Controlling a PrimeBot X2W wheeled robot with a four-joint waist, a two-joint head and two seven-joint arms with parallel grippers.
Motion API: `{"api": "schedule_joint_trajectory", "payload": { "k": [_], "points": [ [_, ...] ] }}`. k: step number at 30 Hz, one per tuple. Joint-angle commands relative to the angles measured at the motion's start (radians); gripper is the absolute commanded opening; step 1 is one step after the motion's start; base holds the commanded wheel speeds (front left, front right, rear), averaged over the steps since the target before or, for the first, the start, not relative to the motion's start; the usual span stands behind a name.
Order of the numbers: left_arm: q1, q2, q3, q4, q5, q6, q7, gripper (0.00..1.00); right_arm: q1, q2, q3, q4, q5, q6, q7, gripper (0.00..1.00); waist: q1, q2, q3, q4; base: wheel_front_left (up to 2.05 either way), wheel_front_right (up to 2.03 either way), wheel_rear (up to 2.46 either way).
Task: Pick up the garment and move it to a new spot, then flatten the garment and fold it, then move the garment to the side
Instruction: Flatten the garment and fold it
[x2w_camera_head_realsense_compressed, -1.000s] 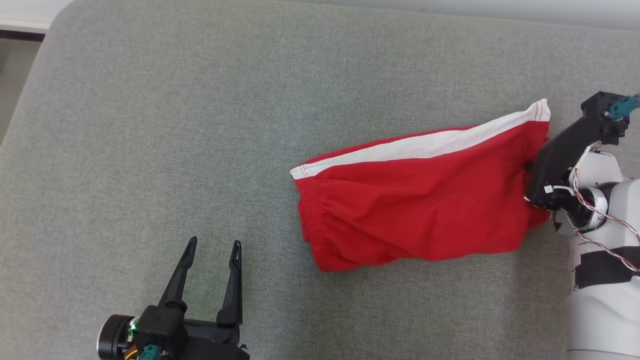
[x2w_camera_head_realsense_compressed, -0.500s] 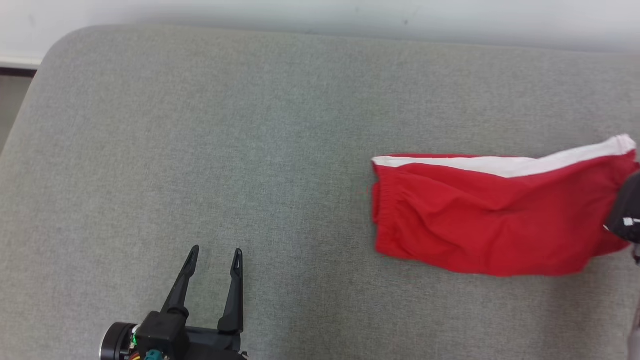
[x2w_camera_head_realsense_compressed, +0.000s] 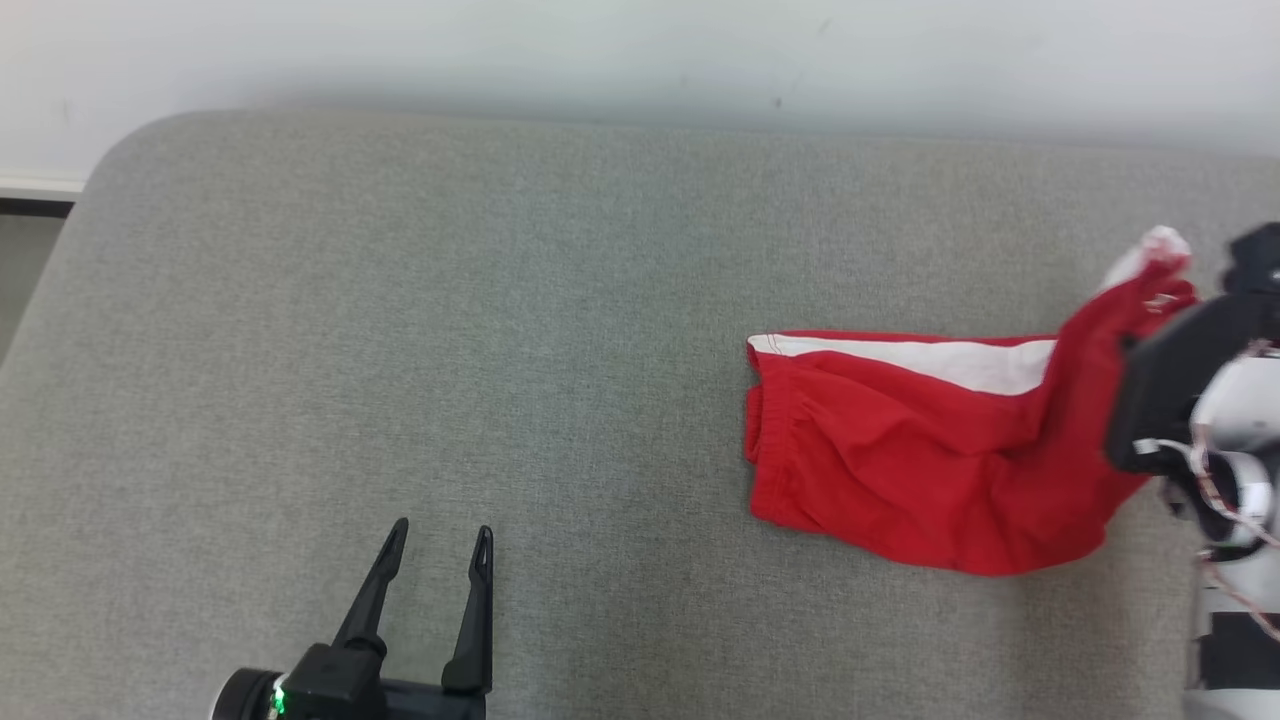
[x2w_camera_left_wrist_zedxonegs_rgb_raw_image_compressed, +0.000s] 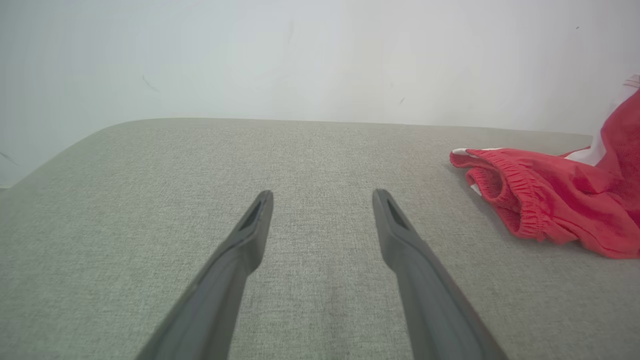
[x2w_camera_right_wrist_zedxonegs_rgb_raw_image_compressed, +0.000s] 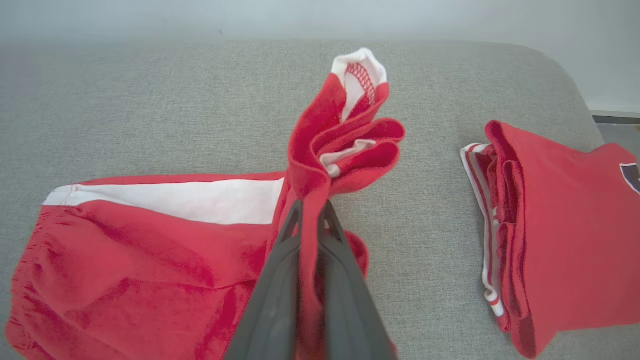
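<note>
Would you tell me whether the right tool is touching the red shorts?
Touching: the right wrist view shows the right tool pinching the red shorts.

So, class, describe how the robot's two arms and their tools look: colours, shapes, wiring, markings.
The left tool has two long, tapering matte-black fingers with slotted tips on a black base showing a small green light. The right tool has matching dark fingers. The right forearm is glossy white, with twisted red-and-white wires and a black band.

Two red garments (x2w_camera_right_wrist_zedxonegs_rgb_raw_image_compressed: 150, 250) (x2w_camera_right_wrist_zedxonegs_rgb_raw_image_compressed: 565, 225), two tools (x2w_camera_head_realsense_compressed: 442, 527) (x2w_camera_right_wrist_zedxonegs_rgb_raw_image_compressed: 311, 206)
</note>
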Motion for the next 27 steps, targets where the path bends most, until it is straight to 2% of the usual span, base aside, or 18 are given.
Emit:
{"api": "schedule_joint_trajectory", "payload": {
  "k": [1,5,12,24,25,26,27],
  "points": [
    [0.018,-0.001,0.001,0.002,0.003,0.000,-0.003,1.00,0.005,0.009,0.024,-0.004,0.011,-0.002,0.004,0.00,0.0001,0.0000,-0.015,0.007,0.00,0.00,0.00],
    [0.028,-0.002,-0.002,0.003,0.001,-0.001,-0.003,1.00,-0.014,0.017,0.120,0.014,0.052,-0.002,0.007,0.00,0.0001,0.0000,-0.033,0.021,0.00,0.00,0.00],
    [0.040,-0.003,-0.005,0.003,-0.006,0.004,-0.003,1.00,-0.042,0.081,0.235,0.102,0.084,-0.002,-0.021,0.00,0.0001,0.0000,-0.045,0.045,0.00,0.00,0.00],
    [0.023,-0.003,-0.001,0.003,-0.016,0.004,-0.003,1.00,-0.085,0.130,0.307,0.272,0.087,-0.002,-0.070,0.00,0.0001,0.0000,-0.018,0.067,0.00,0.00,0.00],
    [0.021,-0.003,0.000,0.003,-0.017,0.005,-0.003,1.00,-0.089,0.132,0.308,0.281,0.089,-0.002,-0.074,0.47,0.0001,0.0000,-0.016,0.067,0.00,0.00,0.00],
    [0.019,-0.004,0.000,0.003,-0.019,0.006,-0.003,1.00,-0.092,0.134,0.307,0.286,0.090,-0.002,-0.081,1.00,0.0001,0.0000,-0.015,0.067,0.00,0.00,0.00],
    [0.017,-0.004,0.000,0.003,-0.021,0.007,-0.003,1.00,-0.096,0.135,0.306,0.289,0.099,-0.002,-0.091,1.00,0.0001,0.0000,-0.013,0.067,0.00,0.00,0.00]
  ]
}}
